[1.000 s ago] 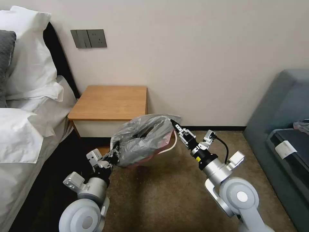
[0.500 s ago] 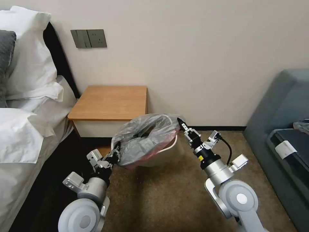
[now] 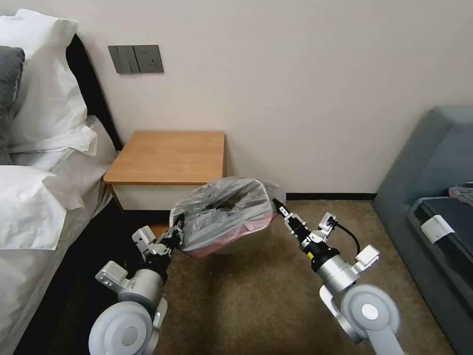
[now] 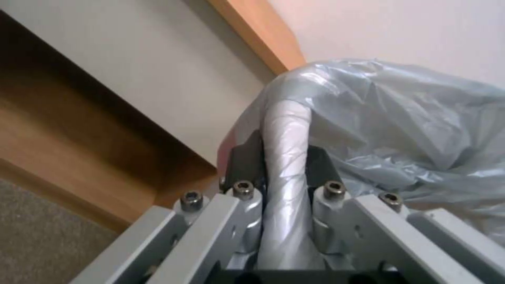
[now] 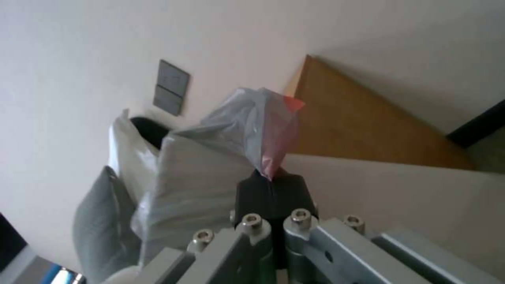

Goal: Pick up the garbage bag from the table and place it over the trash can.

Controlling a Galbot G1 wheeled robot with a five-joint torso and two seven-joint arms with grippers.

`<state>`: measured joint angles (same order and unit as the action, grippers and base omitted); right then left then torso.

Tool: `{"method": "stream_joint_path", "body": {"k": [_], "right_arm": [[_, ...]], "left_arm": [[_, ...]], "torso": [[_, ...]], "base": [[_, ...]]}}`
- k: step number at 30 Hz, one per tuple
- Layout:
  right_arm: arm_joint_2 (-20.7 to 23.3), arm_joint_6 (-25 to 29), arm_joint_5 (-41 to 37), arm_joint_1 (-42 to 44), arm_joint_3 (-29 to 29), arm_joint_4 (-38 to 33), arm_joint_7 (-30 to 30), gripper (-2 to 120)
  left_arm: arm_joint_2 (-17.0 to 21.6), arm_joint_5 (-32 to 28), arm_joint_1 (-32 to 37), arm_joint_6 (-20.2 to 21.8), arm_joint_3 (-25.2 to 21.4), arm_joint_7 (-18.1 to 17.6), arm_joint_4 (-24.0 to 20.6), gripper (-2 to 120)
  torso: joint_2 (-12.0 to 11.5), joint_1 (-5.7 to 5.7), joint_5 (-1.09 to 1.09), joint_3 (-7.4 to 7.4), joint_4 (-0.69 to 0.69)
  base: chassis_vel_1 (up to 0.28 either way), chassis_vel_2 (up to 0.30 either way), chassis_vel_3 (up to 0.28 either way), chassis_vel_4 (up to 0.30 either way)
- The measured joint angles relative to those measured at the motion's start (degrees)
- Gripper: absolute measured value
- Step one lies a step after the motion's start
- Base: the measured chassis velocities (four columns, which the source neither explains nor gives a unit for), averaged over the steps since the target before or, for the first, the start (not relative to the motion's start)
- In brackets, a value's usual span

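Observation:
The grey crinkly garbage bag (image 3: 224,212) with a pink edge is spread open over the trash can (image 3: 240,245), of which a strip of cream wall shows below the pink edge. The can stands on the carpet just in front of the table (image 3: 167,155). My left gripper (image 3: 177,231) holds the bag's near-left side. In the left wrist view its fingers (image 4: 244,165) straddle the bag-covered rolled rim (image 4: 287,157). My right gripper (image 3: 277,204) is shut on the bag's pink edge (image 5: 274,157) at the right side of the can.
A bed with white pillows (image 3: 39,197) borders the left. A grey sofa (image 3: 433,172) stands at the right. The wall with a switch plate (image 3: 135,59) is right behind the table. Open brown carpet (image 3: 246,305) lies between my arms.
The right gripper has lowered the bag's mouth onto the can. The right gripper moved down and outward, and the white rim that showed a second ago is now covered.

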<state>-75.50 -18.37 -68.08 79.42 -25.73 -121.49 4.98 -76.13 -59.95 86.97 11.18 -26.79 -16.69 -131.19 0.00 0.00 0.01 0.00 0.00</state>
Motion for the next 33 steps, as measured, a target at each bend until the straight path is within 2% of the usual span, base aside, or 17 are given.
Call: {"method": "stream_joint_path", "body": {"k": [5, 8, 15, 18, 23, 33], "right_arm": [[0.65, 0.25, 6.47, 0.19, 0.8, 2.07, 4.8, 0], [1.12, 0.25, 7.6, 0.71, 0.76, 1.64, 5.22, 0], [1.25, 0.24, 7.43, 1.86, 0.33, -2.2, 1.18, 0], [1.33, 0.15, 4.41, 3.1, -0.2, -5.87, -2.13, 0], [1.23, -0.41, 2.89, 4.57, -0.71, -7.96, -3.09, 0], [0.84, -1.12, 6.06, 6.33, 0.71, -7.38, -3.27, 0]], "left_arm": [[0.03, -0.17, -0.33, -0.21, -0.12, -0.77, 0.04, 5], [0.11, 0.29, -0.35, -0.54, -0.3, -0.8, 0.45, 5], [-0.02, 2.25, -0.47, -1.03, -0.33, 0.01, 1.16, 5], [-0.04, 3.8, -0.46, -1.44, -0.24, 0.72, 1.63, 5], [-0.06, 3.95, -0.31, -1.48, -0.24, 0.75, 1.58, 5], [-0.1, 3.81, 0.11, -1.47, -0.2, 0.73, 0.44, 5]], "torso": [[0.0, 0.0, 0.0, 0.0, 0.0], [0.0, 0.0, 0.0, 0.0, 0.0], [0.0, 0.0, 0.0, 0.0, 0.0], [0.0, 0.0, -0.01, 0.0, 0.0], [0.0, 0.0, -0.01, 0.0, 0.0], [0.0, 0.0, -0.01, 0.0, 0.0]], "base": [[0.0, 0.0, 0.0, 0.0], [0.0, 0.0, 0.0, 0.0], [0.0, 0.0, 0.0, 0.0], [0.0, 0.0, 0.0, 0.0], [0.0, 0.0, 0.0, 0.0], [0.0, 0.0, 0.0, 0.0]]}}
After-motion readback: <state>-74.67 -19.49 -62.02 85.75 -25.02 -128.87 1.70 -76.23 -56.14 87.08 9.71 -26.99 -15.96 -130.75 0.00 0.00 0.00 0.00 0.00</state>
